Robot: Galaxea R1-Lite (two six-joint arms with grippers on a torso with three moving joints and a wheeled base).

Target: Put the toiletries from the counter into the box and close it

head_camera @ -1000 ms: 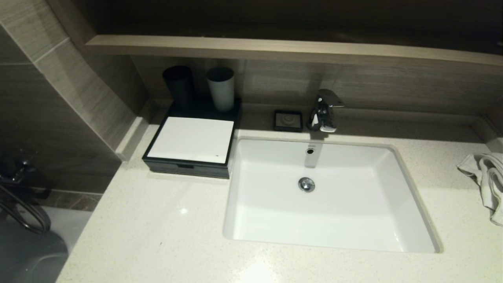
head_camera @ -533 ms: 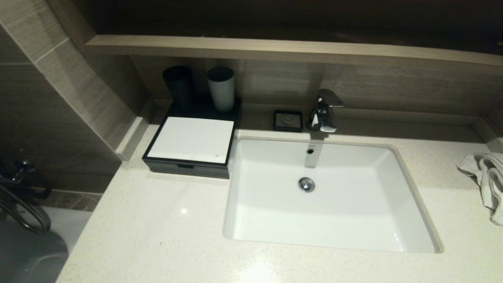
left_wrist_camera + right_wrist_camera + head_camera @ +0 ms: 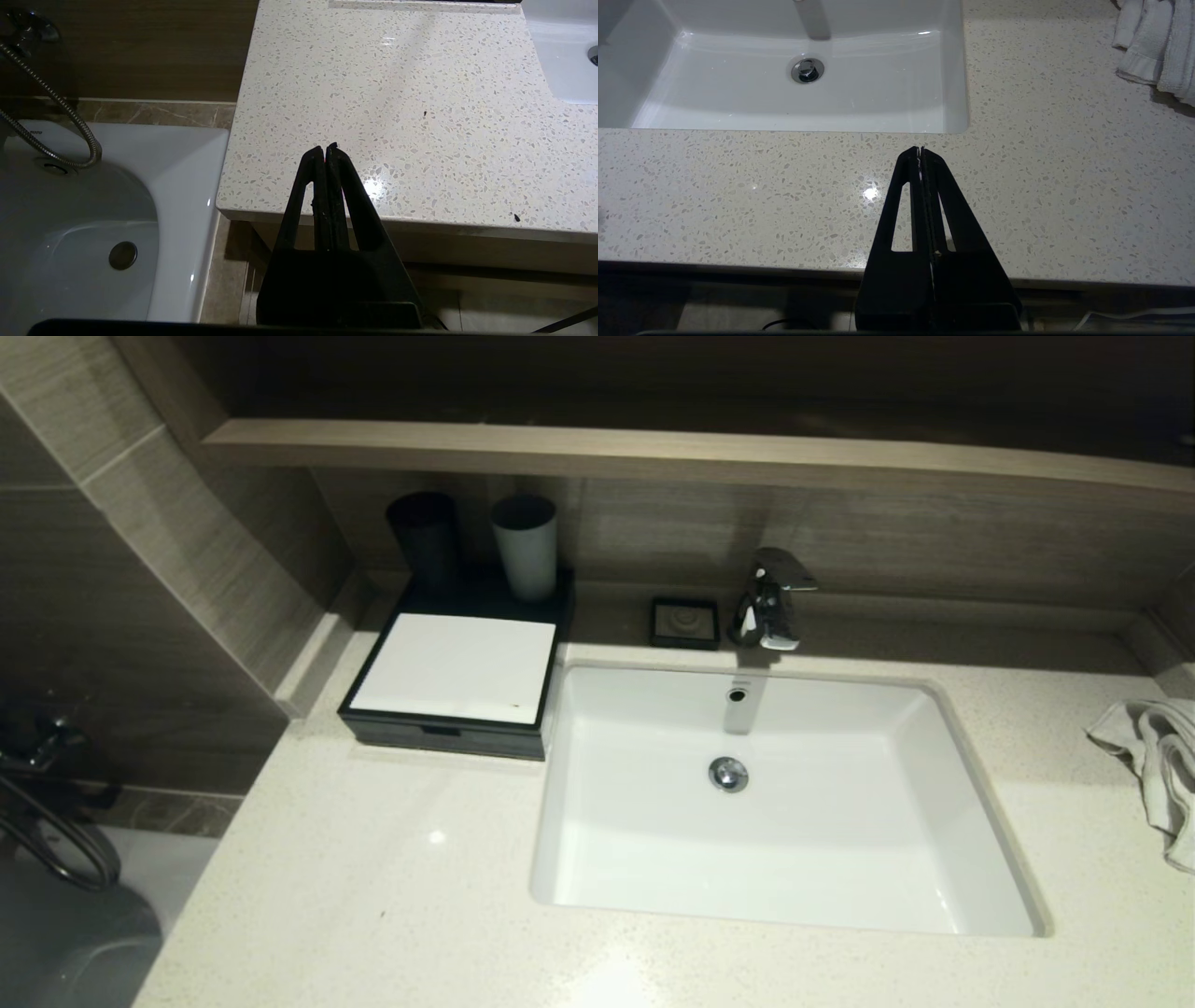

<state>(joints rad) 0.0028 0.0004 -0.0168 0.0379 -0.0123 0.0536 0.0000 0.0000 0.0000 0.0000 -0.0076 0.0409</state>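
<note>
The black box (image 3: 455, 672) with its flat white top sits at the back left of the cream speckled counter (image 3: 373, 887), its notched front drawer pushed in. No toiletry packets show in any view. My left gripper (image 3: 326, 148) is shut and empty, held back over the counter's front left corner. My right gripper (image 3: 920, 150) is shut and empty, held over the counter's front edge, in front of the white sink basin (image 3: 803, 112). Neither gripper shows in the head view.
A dark cup (image 3: 423, 537) and a grey cup (image 3: 526, 546) stand on the back of the box. A small black square dish (image 3: 685, 621) and a chrome tap (image 3: 770, 599) are behind the sink (image 3: 775, 877). A white towel (image 3: 1158, 765) lies far right. A bathtub (image 3: 93, 233) is left of the counter.
</note>
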